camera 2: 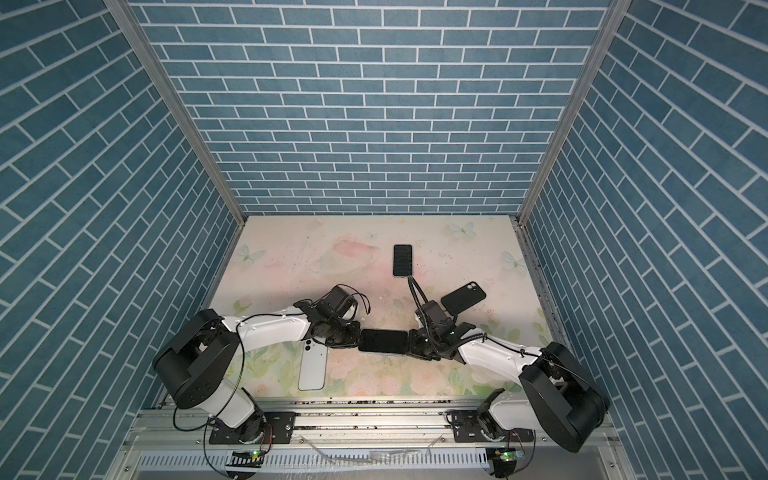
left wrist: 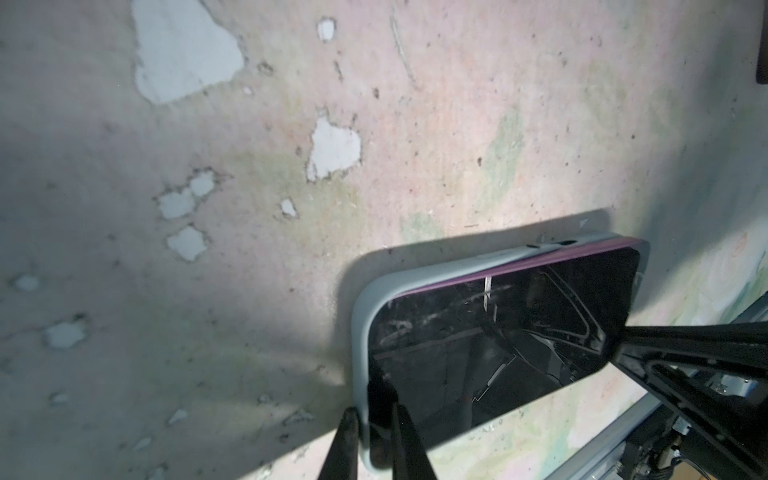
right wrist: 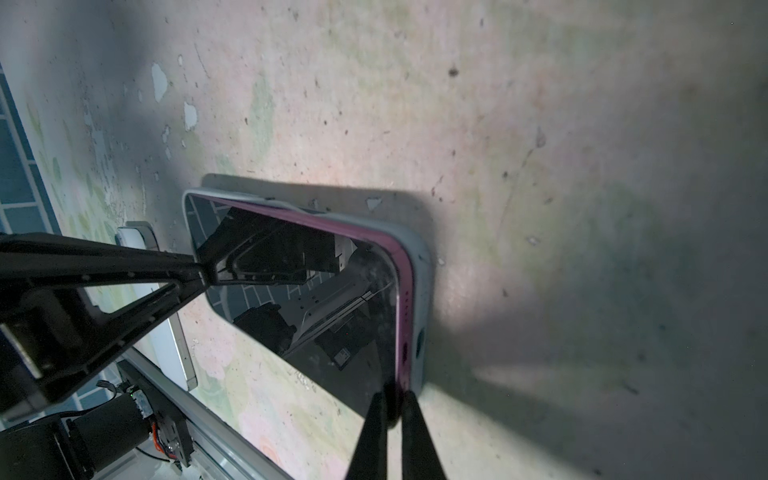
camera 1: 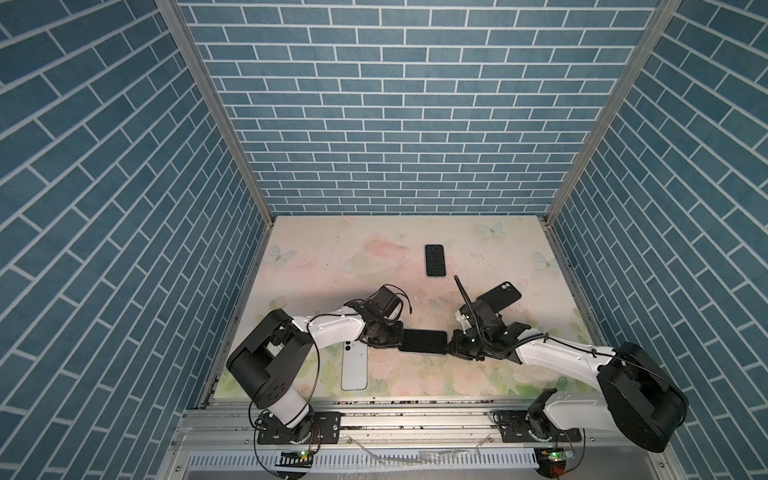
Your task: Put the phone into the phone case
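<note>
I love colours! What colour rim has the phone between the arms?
Magenta phone rim, clearest in the right wrist view.

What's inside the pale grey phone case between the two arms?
A pink-edged phone, dark screen up, lies in the case; one long side rides above the rim. The case's inner floor and the phone's back are covered.

a robot lab test booth: blue brick-print walls [camera 1: 415,104], aluminium frame posts [camera 1: 218,112], two arms [camera 1: 332,328] bolted to a rail [camera 1: 415,419].
</note>
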### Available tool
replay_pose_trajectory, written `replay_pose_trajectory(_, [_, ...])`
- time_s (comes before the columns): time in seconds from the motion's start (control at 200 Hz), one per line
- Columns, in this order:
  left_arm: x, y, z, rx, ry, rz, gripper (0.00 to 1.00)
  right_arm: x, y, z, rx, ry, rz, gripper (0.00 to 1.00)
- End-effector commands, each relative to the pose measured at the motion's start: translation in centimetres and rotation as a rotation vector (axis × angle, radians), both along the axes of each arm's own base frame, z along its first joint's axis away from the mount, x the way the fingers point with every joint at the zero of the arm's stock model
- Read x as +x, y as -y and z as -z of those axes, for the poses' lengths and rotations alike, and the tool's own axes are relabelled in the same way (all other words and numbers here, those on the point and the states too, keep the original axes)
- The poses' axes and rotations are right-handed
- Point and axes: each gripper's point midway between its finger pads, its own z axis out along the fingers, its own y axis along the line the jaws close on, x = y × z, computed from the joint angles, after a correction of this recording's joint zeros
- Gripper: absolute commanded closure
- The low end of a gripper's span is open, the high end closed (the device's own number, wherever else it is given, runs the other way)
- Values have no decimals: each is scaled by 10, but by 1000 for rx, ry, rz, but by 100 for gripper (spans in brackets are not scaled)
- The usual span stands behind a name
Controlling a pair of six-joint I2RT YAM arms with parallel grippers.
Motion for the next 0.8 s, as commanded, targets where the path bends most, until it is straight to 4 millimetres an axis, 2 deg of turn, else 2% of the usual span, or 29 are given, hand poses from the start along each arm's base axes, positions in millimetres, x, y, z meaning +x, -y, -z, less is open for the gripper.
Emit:
replay_pose_trajectory(0.0, [-11,7,12,5,-26,40,84,-5,-8,3,5,-12,-26,91])
replay_pose_trajectory(0.315, [-11,7,11,2,-27,40,84,-9,-9,7,-13,-28,-38,91])
replay_pose_trajectory(0.415, [-12,6,12,4,-28,42,84,-7,-5,1,-34,-4,-49,80])
replay_pose_trajectory(0.485, [-12,6,11,4,-26,44,84,-6,2,-6,-74,20,-61,78])
replay_pose_trajectory(0.63, [-12,5,12,10,-23,45,84,-6,11,-18,-124,44,-73,80])
replay_pose_trajectory(0.795, [-12,6,13,8,-27,41,85,-7,17,-22,-124,51,-46,84])
